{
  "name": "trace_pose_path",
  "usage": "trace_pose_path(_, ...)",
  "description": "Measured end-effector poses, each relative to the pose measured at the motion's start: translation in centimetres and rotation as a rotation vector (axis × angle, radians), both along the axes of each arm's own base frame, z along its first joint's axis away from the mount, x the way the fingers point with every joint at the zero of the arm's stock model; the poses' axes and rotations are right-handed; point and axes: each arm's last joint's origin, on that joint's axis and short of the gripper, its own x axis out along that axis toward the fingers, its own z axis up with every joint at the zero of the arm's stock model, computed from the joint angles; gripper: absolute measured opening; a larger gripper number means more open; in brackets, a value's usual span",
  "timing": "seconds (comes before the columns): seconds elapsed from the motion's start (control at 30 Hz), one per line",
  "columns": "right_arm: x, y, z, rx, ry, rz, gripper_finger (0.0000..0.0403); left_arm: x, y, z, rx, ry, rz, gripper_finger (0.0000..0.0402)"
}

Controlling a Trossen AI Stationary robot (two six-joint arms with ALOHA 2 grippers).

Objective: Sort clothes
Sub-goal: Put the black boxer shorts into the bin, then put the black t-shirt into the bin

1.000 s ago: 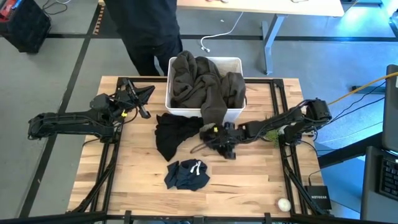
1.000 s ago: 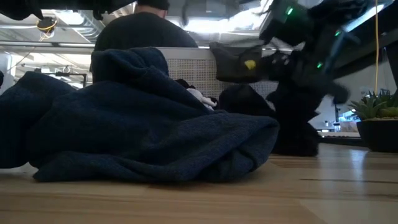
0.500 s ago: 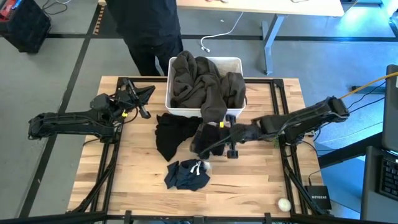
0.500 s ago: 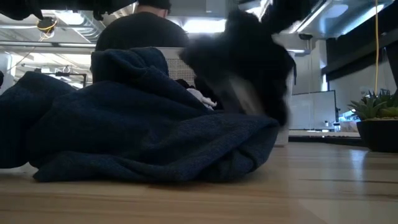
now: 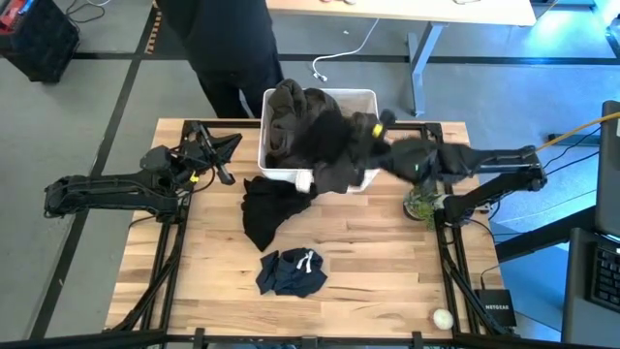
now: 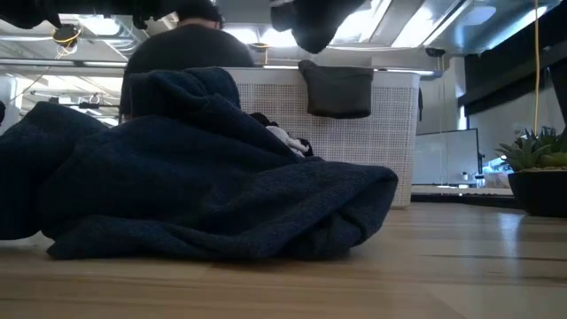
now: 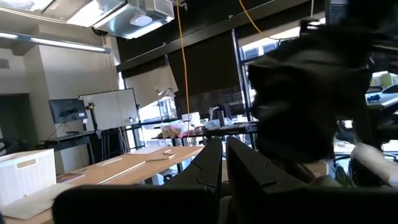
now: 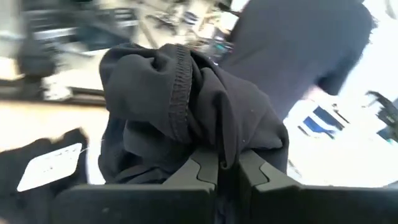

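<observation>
My right gripper (image 5: pixel 363 136) is shut on a black garment (image 5: pixel 325 145) above the white bin (image 5: pixel 368 97), which holds dark olive-grey garments (image 5: pixel 291 121). The black garment also shows at the top of the low view (image 6: pixel 314 18). Another black garment (image 5: pixel 266 208) lies flat on the table in front of the bin. A small navy garment with a white drawstring (image 5: pixel 291 271) lies nearer the front edge. My left gripper (image 5: pixel 231 143) is shut and empty at the table's far left. My right gripper pinches a bunched fold of the black garment (image 8: pixel 227 140) between its two fingers, close to a stitched elastic hem (image 8: pixel 180 93). Several layers are gathered in the hold. The garment hangs below the fingers, lifted clear of the table, over the bin's near right part.
A person in dark clothes (image 5: pixel 228 48) stands at the table's far edge behind the bin. A small potted plant (image 5: pixel 423 206) stands to the right of the bin. One olive-grey garment hangs over the bin's near wall (image 6: pixel 337 89). A white ball (image 5: pixel 442 317) lies at the front right.
My right gripper has risen from the table in front of the bin and gone toward the far edge, over the bin. The black garment it holds has been lifted clear of the table and now hangs above the bin.
</observation>
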Motion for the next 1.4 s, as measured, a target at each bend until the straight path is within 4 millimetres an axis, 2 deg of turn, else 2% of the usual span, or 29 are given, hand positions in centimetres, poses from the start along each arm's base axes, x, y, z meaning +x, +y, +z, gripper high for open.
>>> trace_pose_path(0.13, 0.2, -2.9, 0.1, 0.012, -0.012, -0.075, 0.005, 0.0, 0.0, 0.0, 0.0, 0.003, 0.0, 0.0017)
trace_pose_path(0.27, 0.4, -5.7, -1.0, 0.076, 0.023, -0.18, 0.0109, 0.0, 0.0, -0.1, -0.004, 0.004, -0.001, 0.0017)
trace_pose_path(0.37, 0.3, -6.8, -1.9, 0.102, 0.091, -0.213, 0.016, 0.0, 0.0, -0.1, -0.017, 0.005, -0.006, 0.0017)
trace_pose_path(0.5, 0.0, -6.8, -1.8, 0.096, 0.092, -0.229, 0.0218, 0.0, 0.0, -0.1, -0.018, 0.007, -0.006, 0.0017)
trace_pose_path(0.6, -0.1, -6.0, -1.3, 0.101, 0.057, -0.187, 0.0246, 0.1, 0.0, -0.2, -0.014, 0.015, -0.004, 0.0017)
trace_pose_path(0.67, -0.2, -5.4, -1.1, 0.128, 0.041, -0.12, 0.0257, 0.1, 0.0, -0.2, -0.014, 0.021, -0.004, 0.0017)
trace_pose_path(0.77, 0.8, -3.9, -1.6, 0.256, 0.034, 0.084, 0.026, 0.1, 0.0, -0.3, -0.014, 0.023, -0.005, 0.0017)
trace_pose_path(0.9, 3.6, -1.5, -4.5, 0.393, 0.148, 0.331, 0.0257, 0.1, 0.0, -0.2, -0.02, 0.018, -0.006, 0.0017)
trace_pose_path(1.03, 6.9, 1.4, -8.5, 0.366, 0.291, 0.423, 0.0257, 0.1, 0.0, -0.2, -0.017, 0.018, -0.005, 0.0017)
trace_pose_path(1.2, 10.9, 4.3, -14.5, 0.238, 0.45, 0.418, 0.0257, 0.0, 0.0, 0.1, 0.001, -0.006, -0.001, 0.0017)
trace_pose_path(1.4, 14.0, 5.1, -20.1, 0.107, 0.53, 0.306, 0.0257, 0.0, 0.0, 0.0, 0.008, 0.001, 0.002, 0.0017)
